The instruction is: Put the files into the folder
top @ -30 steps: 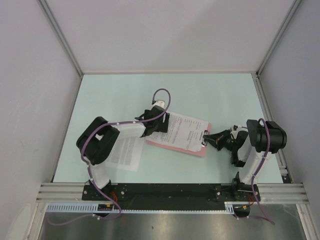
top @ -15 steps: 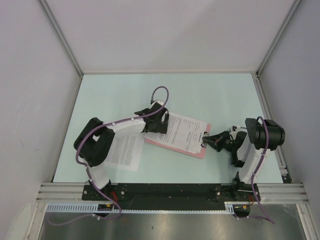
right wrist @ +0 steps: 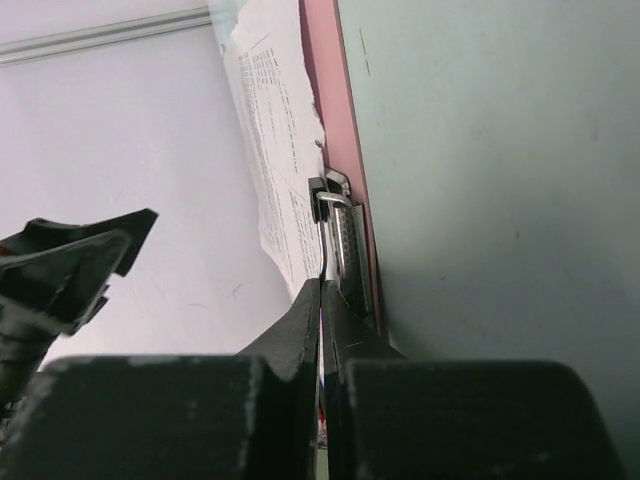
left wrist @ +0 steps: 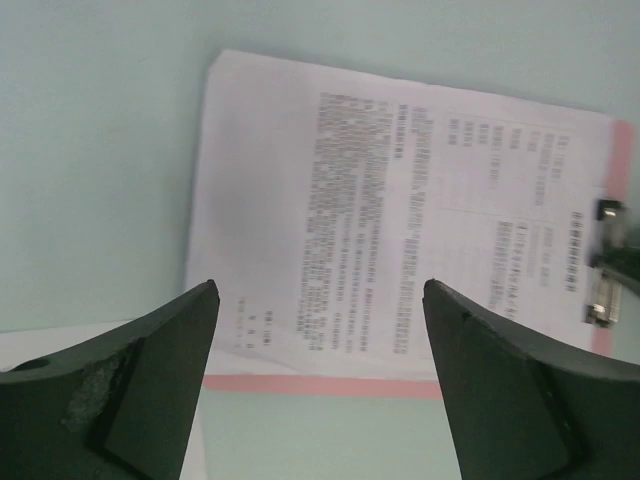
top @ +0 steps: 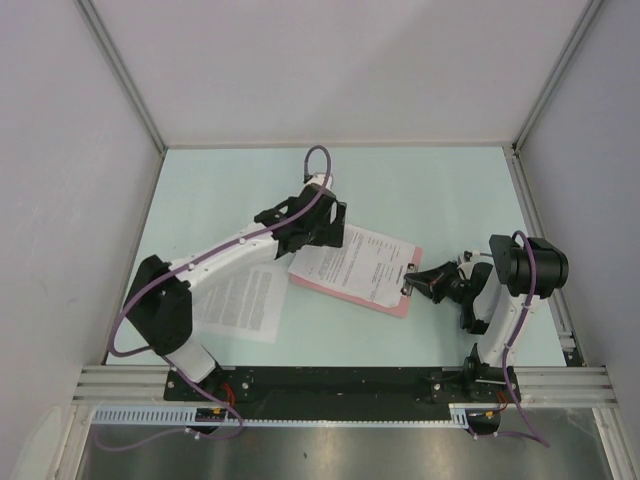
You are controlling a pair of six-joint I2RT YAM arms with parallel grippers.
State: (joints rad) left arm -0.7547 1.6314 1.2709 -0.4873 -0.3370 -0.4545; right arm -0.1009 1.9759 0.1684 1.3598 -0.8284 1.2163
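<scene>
Far left, the loose sheet [top: 245,305] lies flat on the table [top: 450,190], partly under the left arm and just beside the folder's near-left corner. That one has yet to go in.

Moving along, the left gripper [left wrist: 318,295] hovers with its jaws wide apart and nothing between them, above the top sheet [top: 360,262] at the end away from the clip. That sheet lies on the folder [top: 395,303], which sits mid-table at a slant. Pink shows only along the near edge and at the clip end.

Over to the right end: the clip [right wrist: 335,215] sits on the folder's short edge, and the right gripper [right wrist: 322,285] has its jaws pressed together, tips right against the clip. Whether the paper's edge is properly tucked under it I cannot tell. The edge looks a little ruffled there in the right wrist view.

My read is that the top sheet is still being put in place and the left gripper goes back down to it next. To do that well, the left jaws should come down low on a free edge, because paper this thin gives them little to bite. Dragging it flat over the folder toward the clip looks safer than lifting it high. The right tips need to hold the clip up while the paper goes under. Easing off only once the edges are square should prevent creasing or skewing the stack.
</scene>
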